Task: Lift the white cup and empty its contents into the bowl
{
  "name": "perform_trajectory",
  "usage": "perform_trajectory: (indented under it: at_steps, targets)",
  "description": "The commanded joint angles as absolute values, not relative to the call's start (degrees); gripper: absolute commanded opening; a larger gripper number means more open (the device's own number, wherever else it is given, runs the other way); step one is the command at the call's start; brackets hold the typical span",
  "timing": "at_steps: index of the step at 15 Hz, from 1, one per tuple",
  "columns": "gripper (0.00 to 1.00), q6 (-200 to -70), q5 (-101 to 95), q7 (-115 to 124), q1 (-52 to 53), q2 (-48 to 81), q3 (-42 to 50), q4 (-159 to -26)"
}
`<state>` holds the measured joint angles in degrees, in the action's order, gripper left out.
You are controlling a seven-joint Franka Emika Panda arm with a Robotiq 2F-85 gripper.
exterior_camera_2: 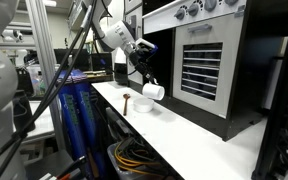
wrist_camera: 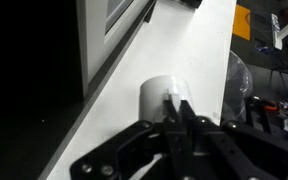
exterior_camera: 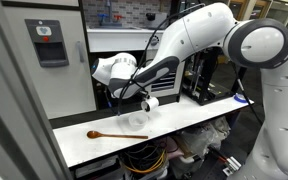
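Observation:
My gripper (exterior_camera: 143,99) is shut on the handle of the white cup (exterior_camera: 151,102), which hangs tipped on its side above the table. Just below and beside it stands the bowl (exterior_camera: 136,122), small and pale. Seen from the opposite side, the tilted cup (exterior_camera_2: 153,91) hangs just above the bowl (exterior_camera_2: 144,105). In the wrist view the fingers (wrist_camera: 174,108) pinch the cup's handle, and a pale rounded shape at the right is probably a plastic bag (wrist_camera: 237,85). The cup's contents are hidden.
A brown wooden spoon (exterior_camera: 109,135) lies on the white table (exterior_camera: 199,117) beside the bowl, its end also in view (exterior_camera_2: 127,99). An oven front (exterior_camera_2: 204,65) rises behind the table. Cables (exterior_camera_2: 134,155) hang under the table edge.

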<state>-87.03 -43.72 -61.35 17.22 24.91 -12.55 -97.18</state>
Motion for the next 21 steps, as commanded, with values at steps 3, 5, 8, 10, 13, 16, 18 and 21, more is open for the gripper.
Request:
perform_trajectory:
  at_steps: [3,5,8,10,13,16,18,21]
  targets:
    - [0.02,-84.22,-46.23,-63.87,17.78,26.82,-13.23,-94.65]
    - [0.02,-83.60,-46.59,-64.27,17.99,27.15,-13.34,-94.27]
    - [0.02,-82.33,-47.15,-64.85,18.29,27.91,-13.50,-93.54]
    - [0.02,-81.56,-47.52,-65.19,18.41,28.06,-13.51,-93.47]
    - [0.02,-80.01,-48.50,-65.91,18.63,28.36,-13.51,-93.17]
    - [0.02,-78.76,-49.66,-66.67,18.92,29.11,-13.61,-92.31]
    - [0.02,-78.39,-50.45,-67.13,19.07,29.51,-13.72,-91.83]
    - [0.02,-78.35,-51.40,-67.91,19.41,30.11,-13.81,-90.89]
